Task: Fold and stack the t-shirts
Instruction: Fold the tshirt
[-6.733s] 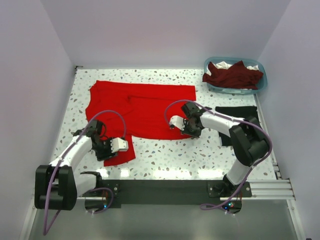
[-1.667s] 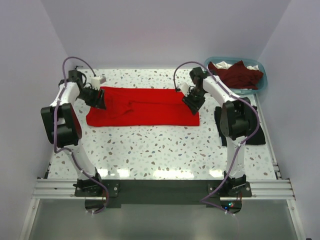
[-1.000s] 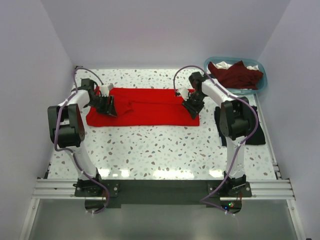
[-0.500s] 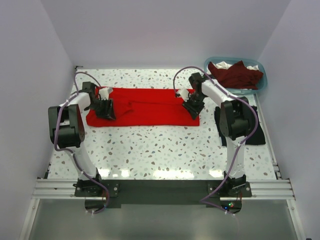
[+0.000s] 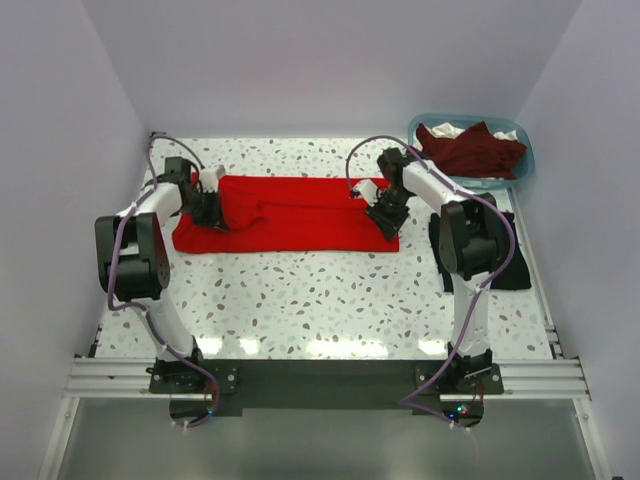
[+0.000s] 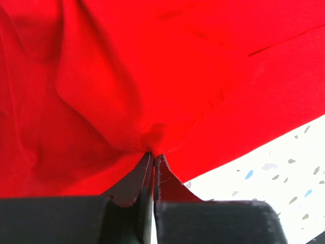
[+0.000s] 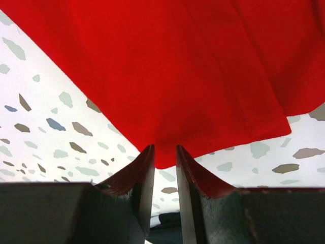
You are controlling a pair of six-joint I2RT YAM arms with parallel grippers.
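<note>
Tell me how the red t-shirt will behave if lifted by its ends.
Probably floppy: the red t-shirt puckers into soft folds where the left gripper pinches it. Its middle will likely sag. It looks light and thin, lying flat on the table.

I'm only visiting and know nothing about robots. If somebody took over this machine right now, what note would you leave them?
Left gripper: shut, pinching the left end of the red t-shirt.
Right gripper: jaws slightly apart over a corner at the shirt's right end, not clamped.
The red t-shirt lies as a long band on the far side. The black t-shirt is at the right, partly hidden. The maroon t-shirt is in the light blue basket.
Done: apparently a first fold of the red one.
Left: finish it, fold the others, stack.
</note>
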